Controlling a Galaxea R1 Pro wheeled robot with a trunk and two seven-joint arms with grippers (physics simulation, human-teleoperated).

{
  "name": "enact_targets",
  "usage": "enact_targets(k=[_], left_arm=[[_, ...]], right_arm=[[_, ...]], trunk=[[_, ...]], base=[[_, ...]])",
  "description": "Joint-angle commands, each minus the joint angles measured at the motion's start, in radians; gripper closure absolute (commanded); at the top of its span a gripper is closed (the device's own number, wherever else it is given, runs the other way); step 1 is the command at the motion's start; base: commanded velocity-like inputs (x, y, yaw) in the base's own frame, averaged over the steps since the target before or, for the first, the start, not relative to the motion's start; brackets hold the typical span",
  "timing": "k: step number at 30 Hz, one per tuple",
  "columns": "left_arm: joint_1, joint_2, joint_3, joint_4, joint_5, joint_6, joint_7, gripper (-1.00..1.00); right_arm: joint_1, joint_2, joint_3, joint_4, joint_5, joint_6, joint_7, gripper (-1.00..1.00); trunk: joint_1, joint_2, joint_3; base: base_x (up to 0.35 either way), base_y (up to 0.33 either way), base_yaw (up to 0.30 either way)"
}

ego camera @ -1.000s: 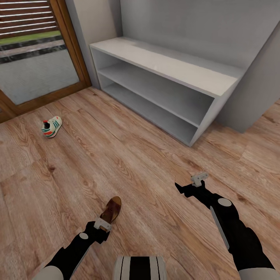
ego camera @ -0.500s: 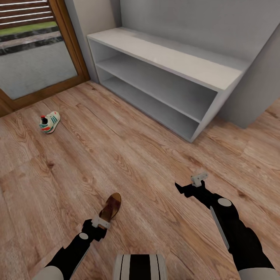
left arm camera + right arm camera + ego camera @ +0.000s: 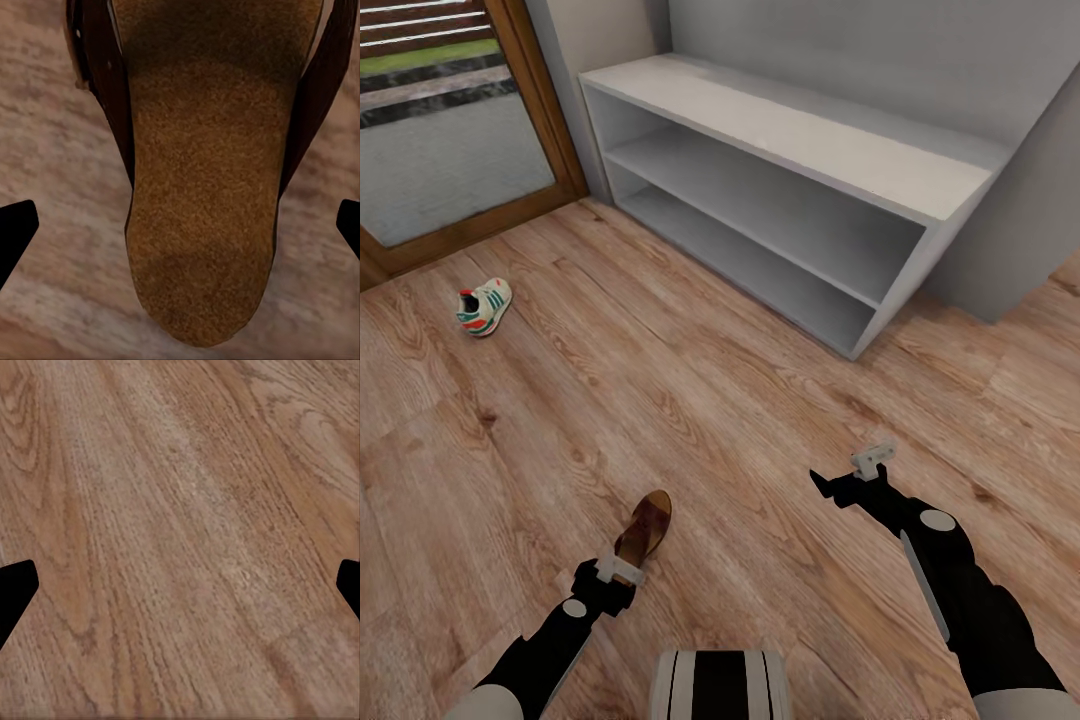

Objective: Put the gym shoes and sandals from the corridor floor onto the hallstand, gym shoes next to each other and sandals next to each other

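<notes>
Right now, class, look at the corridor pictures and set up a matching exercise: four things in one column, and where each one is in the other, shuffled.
Things:
1. gym shoe
2. sandal
3. right claw
4. shoe rack

Places:
A. against the grey wall
B. over bare floor planks, nothing between its fingers
C. on the floor near the glass door
D. just in front of the left claw

Pairs: 1-C, 2-D, 3-B, 4-A
</notes>
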Motion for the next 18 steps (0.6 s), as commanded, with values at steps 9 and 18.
enact_targets(k=[9, 18], left_arm=[[0.001, 0.001, -0.006, -0.004, -0.012, 0.003, -0.002, -1.00], [0.000, 0.002, -0.006, -0.005, -0.013, 0.002, -0.001, -1.00]], right_arm=[[0.000, 0.000, -0.001, -0.001, 0.011, 0.003, 0.008, -1.00], [0.000, 0.000, -0.002, -0.002, 0.012, 0.003, 0.008, -1.00]], trunk=[[0.001, -0.001, -0.013], [0.001, -0.001, -0.018]], base=[[0.000, 0.000, 0.000], [0.000, 0.000, 0.000]])
